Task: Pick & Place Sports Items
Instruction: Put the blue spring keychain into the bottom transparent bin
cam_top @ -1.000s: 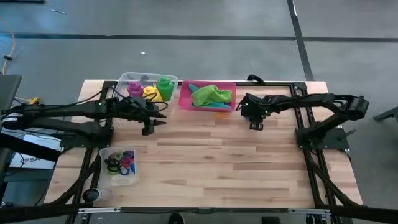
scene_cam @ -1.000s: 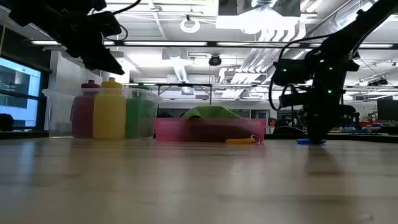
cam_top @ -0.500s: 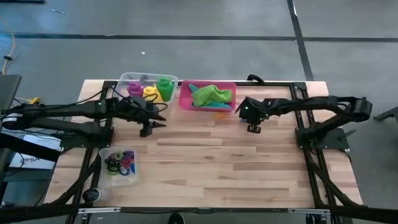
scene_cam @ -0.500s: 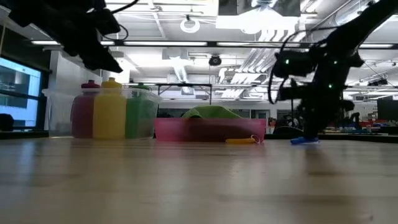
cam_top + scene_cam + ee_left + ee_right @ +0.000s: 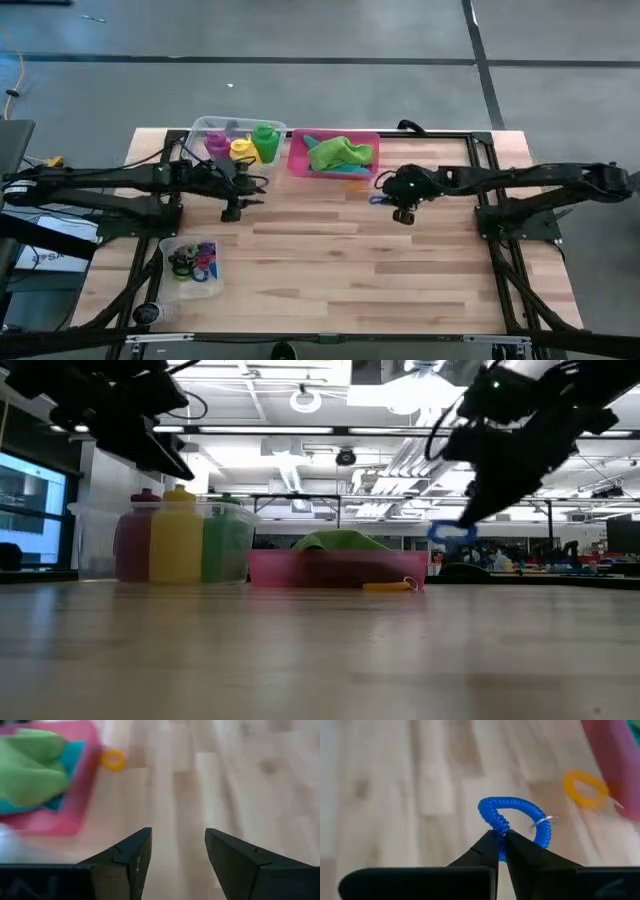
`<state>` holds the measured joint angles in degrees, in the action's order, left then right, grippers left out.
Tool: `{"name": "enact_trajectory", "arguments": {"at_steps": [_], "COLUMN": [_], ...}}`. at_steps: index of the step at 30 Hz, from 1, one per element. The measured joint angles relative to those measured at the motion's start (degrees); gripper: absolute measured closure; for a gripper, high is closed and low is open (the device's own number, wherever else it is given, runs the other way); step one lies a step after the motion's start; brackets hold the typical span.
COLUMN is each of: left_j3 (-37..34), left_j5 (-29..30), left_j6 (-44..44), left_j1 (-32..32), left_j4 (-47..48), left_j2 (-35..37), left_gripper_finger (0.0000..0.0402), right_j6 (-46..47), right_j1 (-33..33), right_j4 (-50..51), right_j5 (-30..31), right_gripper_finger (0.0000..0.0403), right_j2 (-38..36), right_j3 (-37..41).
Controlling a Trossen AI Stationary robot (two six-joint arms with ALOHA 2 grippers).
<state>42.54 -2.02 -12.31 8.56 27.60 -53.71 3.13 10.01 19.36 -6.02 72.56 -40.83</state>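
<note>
The right gripper is clamped on a blue coiled ring, which is held clear of the table in the low view, in front of the pink tray; in the high view the ring is seen only as a small blue speck beside the gripper, most of it being hidden under the arm. A yellow ring is seen lying on the wood just beside the tray's near edge. The left gripper is held above the table in front of the clear tub, with its fingers apart and nothing between them. In the tray a green cloth is piled over a teal cloth, of which only an edge is shown. In the clear tub at the table's far edge, a purple bottle, a yellow bottle and a green bottle are stood upright side by side. A second clear tub near the left front corner is filled with small coloured rings, whose number cannot be made out.
</note>
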Motion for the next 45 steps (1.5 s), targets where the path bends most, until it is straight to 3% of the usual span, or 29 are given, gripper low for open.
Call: {"name": "enact_trajectory", "arguments": {"at_steps": [6, 17, 28, 36, 45], "left_j3": [0.0, 0.0, 0.0, 0.0, 0.0], "left_j5": [10.2, 10.9, 9.7, 2.9, -2.4], "left_j6": [-6.2, -13.7, -20.1, -22.0, -21.8], "left_j1": [-4.7, -9.9, -11.9, -10.9, -9.3], "left_j4": [-3.4, -18.1, -39.2, -57.4, -66.1], "left_j2": [0.0, -1.0, -14.8, -26.0, -32.2], "left_gripper_finger": [0.0253, 0.0253, 0.0253, 0.0253, 0.0253], "right_j6": [1.9, 3.3, 3.3, 4.6, 4.8], "right_j1": [-3.3, -7.0, -9.6, -11.5, -13.1], "right_j4": [-9.4, -23.5, -28.9, -29.1, -29.1], "right_j5": [-1.9, -3.4, -3.0, -2.9, -0.9], "right_gripper_finger": [0.0403, 0.0403, 0.0402, 0.0402, 0.0402], "right_j2": [-0.6, -0.6, -0.6, -0.6, -0.6], "right_j3": [-0.1, -0.1, -0.1, -0.1, -0.1]}}
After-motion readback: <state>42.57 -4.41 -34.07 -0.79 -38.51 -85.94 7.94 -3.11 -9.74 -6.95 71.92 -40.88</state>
